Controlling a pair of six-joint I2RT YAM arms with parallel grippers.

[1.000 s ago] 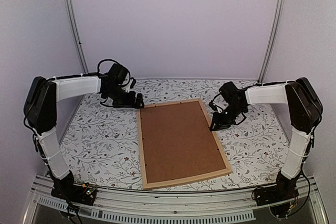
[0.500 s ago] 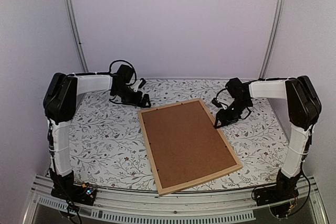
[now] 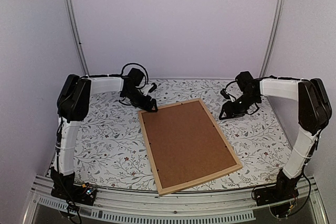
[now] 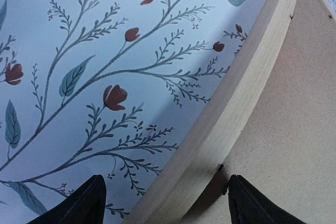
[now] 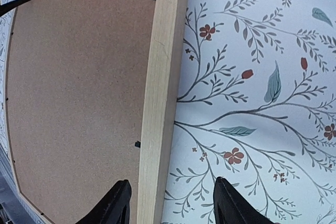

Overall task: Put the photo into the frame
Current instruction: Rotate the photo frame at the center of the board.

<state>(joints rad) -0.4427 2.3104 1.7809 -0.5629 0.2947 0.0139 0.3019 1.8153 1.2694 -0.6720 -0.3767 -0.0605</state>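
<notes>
The frame [image 3: 150, 150] lies flat on the flowered table [image 3: 105, 135], back up, with the brown backing board [image 3: 186, 142] filling it. The left gripper [image 3: 153, 106] sits at the frame's far-left corner, its jaws spread and gripping nothing. In the left wrist view the wooden bar runs between the two fingertips. The right gripper [image 3: 224, 115] is just beside the far-right corner, also released, with one fingertip over the board's edge and the other over the table.

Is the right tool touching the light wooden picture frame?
Apart. In the right wrist view the right tool stands open astride the light wooden picture frame, a gap beside each finger.
</notes>
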